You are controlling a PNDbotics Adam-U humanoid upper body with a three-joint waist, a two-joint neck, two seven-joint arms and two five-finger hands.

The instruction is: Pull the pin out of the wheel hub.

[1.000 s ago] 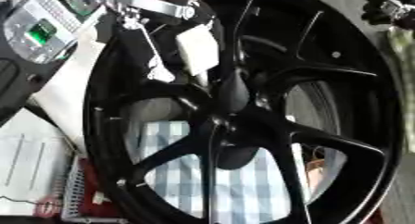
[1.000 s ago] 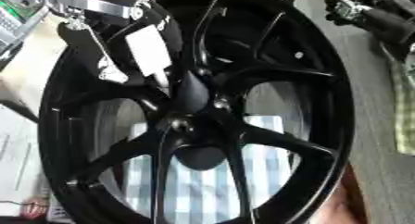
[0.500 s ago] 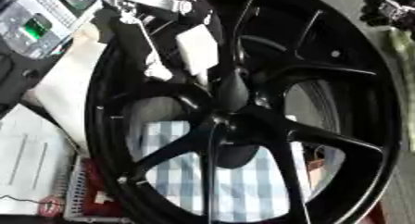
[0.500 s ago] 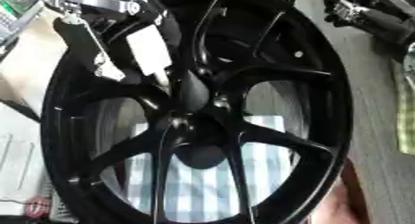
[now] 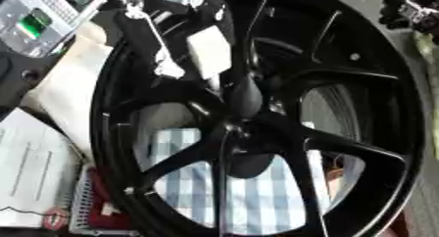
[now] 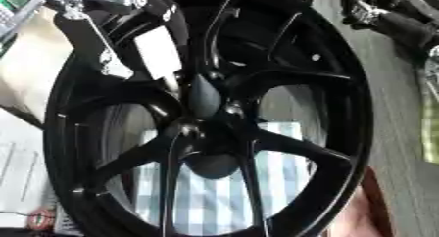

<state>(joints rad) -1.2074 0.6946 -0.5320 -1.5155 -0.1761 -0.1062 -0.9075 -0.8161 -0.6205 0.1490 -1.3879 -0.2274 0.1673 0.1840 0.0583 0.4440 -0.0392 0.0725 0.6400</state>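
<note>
Above the hub of the black wheel (image 5: pixel 257 128), my left hand (image 5: pixel 184 40) reaches between spokes, fingers' state unclear; I cannot pick out the pin, so next I must find and pinch it.

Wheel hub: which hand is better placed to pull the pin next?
Left. The left hand is over the wheel, reaching toward the hub; the right hand lies outside the rim, upper right.

no legible txt, labels or nos. anywhere
</note>
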